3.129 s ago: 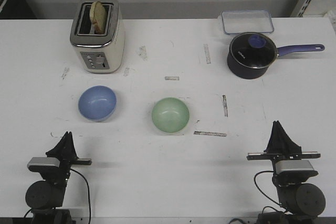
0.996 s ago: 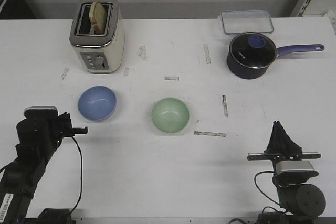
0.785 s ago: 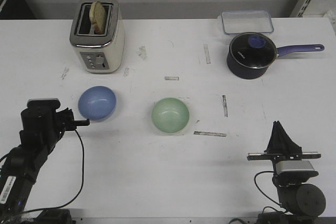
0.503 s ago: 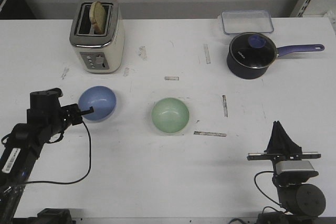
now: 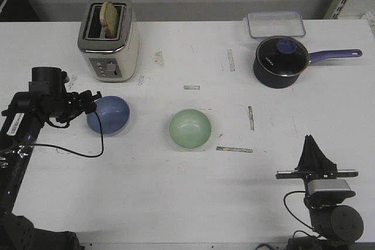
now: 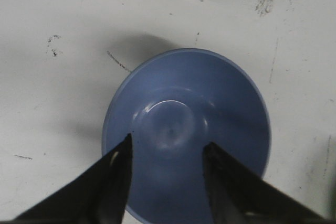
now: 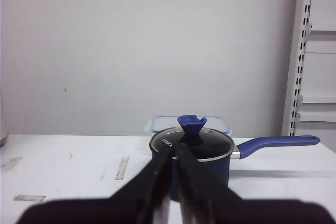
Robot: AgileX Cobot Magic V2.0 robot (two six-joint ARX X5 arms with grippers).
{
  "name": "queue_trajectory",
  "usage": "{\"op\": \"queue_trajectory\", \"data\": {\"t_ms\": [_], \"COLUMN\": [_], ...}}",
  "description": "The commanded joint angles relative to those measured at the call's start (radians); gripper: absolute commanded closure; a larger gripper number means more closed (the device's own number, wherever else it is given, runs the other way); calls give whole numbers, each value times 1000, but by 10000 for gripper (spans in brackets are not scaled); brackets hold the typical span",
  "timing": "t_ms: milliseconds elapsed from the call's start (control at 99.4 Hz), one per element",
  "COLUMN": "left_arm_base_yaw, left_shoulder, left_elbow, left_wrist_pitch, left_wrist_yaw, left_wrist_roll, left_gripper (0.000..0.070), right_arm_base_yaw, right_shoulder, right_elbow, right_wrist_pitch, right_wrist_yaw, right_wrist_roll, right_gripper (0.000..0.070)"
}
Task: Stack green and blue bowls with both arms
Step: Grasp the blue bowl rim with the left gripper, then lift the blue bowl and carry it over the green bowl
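Observation:
The light blue bowl (image 5: 111, 115) sits upright on the white table at the left. The pale green bowl (image 5: 190, 128) sits upright to its right, a bowl's width away. My left gripper (image 5: 95, 100) is at the blue bowl's left rim. In the left wrist view the left gripper (image 6: 168, 142) is open and empty, with both fingertips hovering over the inside of the blue bowl (image 6: 220, 103). My right gripper (image 5: 309, 140) is parked at the table's near right corner, far from both bowls. In the right wrist view the right gripper (image 7: 173, 153) is shut and empty.
A cream toaster (image 5: 108, 38) with bread in it stands behind the blue bowl. A dark blue lidded saucepan (image 5: 281, 61) and a clear lidded box (image 5: 275, 24) are at the far right; the saucepan also shows in the right wrist view (image 7: 191, 150). Tape marks dot the table.
My left arm has risen from its parked spot at the near left and reached forward to the blue bowl's left rim. The right arm and both bowls have not moved.

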Motion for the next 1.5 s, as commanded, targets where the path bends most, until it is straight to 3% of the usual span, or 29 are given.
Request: {"op": "queue_trajectory", "data": {"t_ms": [0, 141, 312, 664, 755, 1046, 1489], "left_arm_base_yaw": [2, 18, 31, 29, 29, 29, 6], "left_shoulder": [41, 95, 142, 242, 256, 259, 221], "left_elbow": [30, 31, 31, 31, 31, 31, 118], "left_wrist_pitch": [-29, -71, -105, -57, -51, -32, -113], "left_wrist_yaw": [0, -23, -100, -77, -77, -74, -21], "left_wrist_roll": [16, 18, 49, 65, 63, 61, 39], "left_gripper": [307, 201, 205, 224, 289, 696, 700], "right_arm_base_yaw": [-1, -1, -1, -1, -1, -1, -1], "right_shoulder": [-2, -2, -2, -2, -2, -2, -2], "right_elbow": [0, 0, 0, 0, 0, 0, 0], "right_wrist_pitch": [10, 10, 10, 10, 10, 10, 10], "right_wrist_yaw": [-2, -2, -2, -2, -2, -2, -2], "right_wrist_roll": [-12, -12, -12, -12, -12, -12, -12], "right_gripper": [697, 697, 697, 697, 697, 697, 697]}}
